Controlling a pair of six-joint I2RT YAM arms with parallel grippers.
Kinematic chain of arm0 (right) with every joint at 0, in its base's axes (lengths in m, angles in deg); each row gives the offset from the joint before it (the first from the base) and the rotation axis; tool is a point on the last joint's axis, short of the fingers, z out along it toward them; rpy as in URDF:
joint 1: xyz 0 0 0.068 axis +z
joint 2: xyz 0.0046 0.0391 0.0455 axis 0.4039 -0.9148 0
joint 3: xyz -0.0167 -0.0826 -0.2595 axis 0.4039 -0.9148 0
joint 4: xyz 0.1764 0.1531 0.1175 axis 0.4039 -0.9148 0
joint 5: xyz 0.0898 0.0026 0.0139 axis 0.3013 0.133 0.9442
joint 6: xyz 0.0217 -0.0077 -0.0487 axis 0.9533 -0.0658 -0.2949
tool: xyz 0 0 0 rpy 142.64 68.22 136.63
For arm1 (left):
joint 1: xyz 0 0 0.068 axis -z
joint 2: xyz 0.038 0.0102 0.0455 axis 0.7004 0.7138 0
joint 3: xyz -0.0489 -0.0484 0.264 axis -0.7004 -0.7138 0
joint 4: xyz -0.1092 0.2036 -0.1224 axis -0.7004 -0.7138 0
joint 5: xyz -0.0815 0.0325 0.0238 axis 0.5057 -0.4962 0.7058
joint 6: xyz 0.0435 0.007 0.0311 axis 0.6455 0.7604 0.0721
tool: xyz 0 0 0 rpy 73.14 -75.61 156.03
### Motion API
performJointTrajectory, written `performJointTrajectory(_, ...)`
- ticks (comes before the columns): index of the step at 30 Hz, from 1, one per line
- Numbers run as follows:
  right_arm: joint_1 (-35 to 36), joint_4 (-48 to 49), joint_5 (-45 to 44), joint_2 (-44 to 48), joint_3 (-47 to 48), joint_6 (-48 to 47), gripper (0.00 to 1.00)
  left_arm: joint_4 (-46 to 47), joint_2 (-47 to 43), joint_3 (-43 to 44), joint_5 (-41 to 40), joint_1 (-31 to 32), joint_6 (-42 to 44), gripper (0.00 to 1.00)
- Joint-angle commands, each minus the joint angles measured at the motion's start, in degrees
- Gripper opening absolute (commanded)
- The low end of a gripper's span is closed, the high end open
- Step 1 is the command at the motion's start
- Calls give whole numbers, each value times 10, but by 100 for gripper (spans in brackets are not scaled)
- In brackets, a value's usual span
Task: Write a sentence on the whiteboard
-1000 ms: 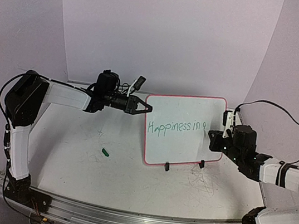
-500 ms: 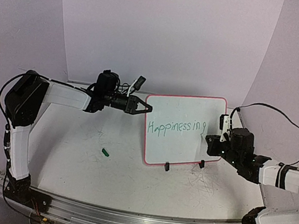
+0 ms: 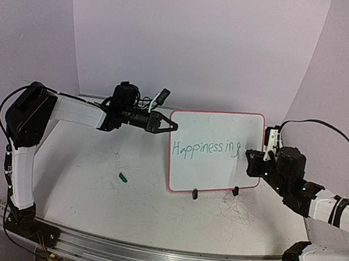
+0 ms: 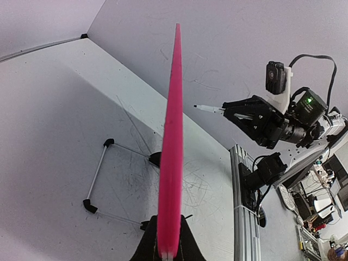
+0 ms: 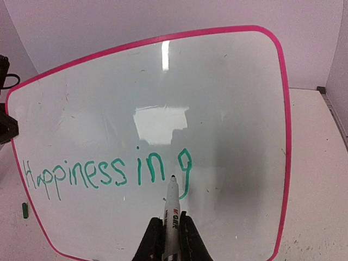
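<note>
The whiteboard [image 3: 211, 169] stands upright on two black clip feet right of centre, with a pink rim. The sentence [image 3: 206, 149] in green reads "Happiness in" plus one tailed letter; it also shows in the right wrist view [image 5: 103, 174]. My left gripper [image 3: 172, 127] is shut on the board's upper left edge; the left wrist view shows the rim [image 4: 173, 136] edge-on between its jaws [image 4: 167, 239]. My right gripper [image 3: 253, 159] is shut on a white marker [image 5: 172, 209]. Its tip is by the last letter's tail, a short gap off the board in the left wrist view [image 4: 197, 107].
A green marker cap [image 3: 123, 177] lies on the table left of the board. Grey scribble marks [image 3: 236, 212] cover the tabletop in front of it. The board's wire stand [image 4: 98, 174] reaches behind it. Purple walls close the back and sides.
The last letter has gained a hooked tail. My right gripper dipped, then drew up and to the right with the marker. The left arm and board have not moved.
</note>
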Motion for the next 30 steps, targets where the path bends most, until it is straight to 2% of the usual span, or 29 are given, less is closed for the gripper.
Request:
performJointTrajectory(1,-5,-9,-27,4,17,-14,0,-23,-13,-2,10,27,15,0)
performJointTrajectory(11,-11,-12,-39,3,23,-35,0,-23,-11,0,9,26,15,0)
performJointTrajectory(18,-21,-14,7,-17,41,-48,0,-23,-12,0,11,27,14,0)
performJointTrajectory(30,-35,17,-7,-47,66,-48,0,-23,-11,-1,11,27,15,0)
